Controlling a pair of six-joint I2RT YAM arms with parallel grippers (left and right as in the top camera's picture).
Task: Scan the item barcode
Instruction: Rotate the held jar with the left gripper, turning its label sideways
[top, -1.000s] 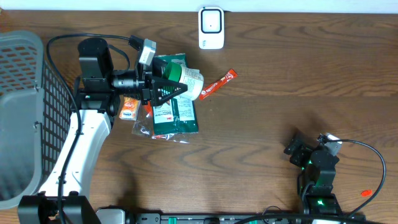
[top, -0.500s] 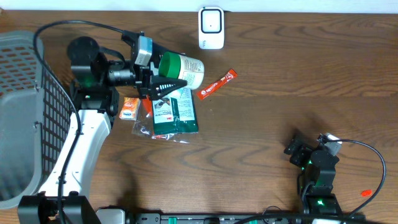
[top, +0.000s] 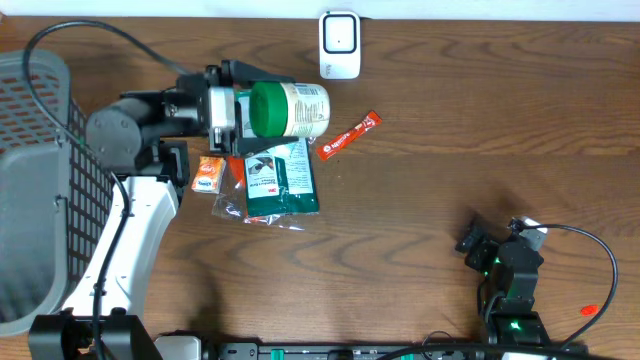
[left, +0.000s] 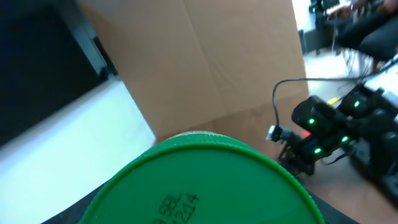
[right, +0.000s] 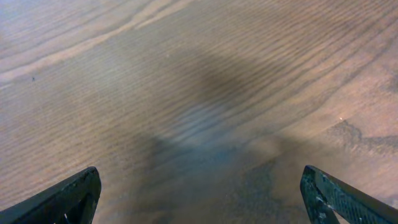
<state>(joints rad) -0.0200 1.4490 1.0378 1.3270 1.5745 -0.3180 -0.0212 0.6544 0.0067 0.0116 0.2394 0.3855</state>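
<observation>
Left gripper (top: 258, 112) is clamped on the white cylindrical bottle with a green screw lid (top: 303, 110). The fingers grip at the lid end and the bottle lies sideways, base pointing away from the arm. In the overhead view the bottle sits above the top edge of the flat green packet in clear wrap (top: 283, 182). It is near the small white barcode scanner (top: 340, 45) at the far table edge, not touching it. Can't tell whether the barcode faces the scanner.

In the left wrist view the green lid (left: 205, 180) fills the lower frame, with a printed date code on its top. The fingers themselves are partly visible there.

Right gripper (top: 492, 250) is parked at the near right side, well apart from the items. In the right wrist view its fingers (right: 65, 198) are spread wide, with nothing between them but bare brown wooden table (right: 199, 93).

Also on the table:
- a thin red sachet (top: 350, 135), just beside the bottle's base
- a small orange packet (top: 208, 175), beside the green packet
- a grey wire basket (top: 35, 170), at the left edge
</observation>
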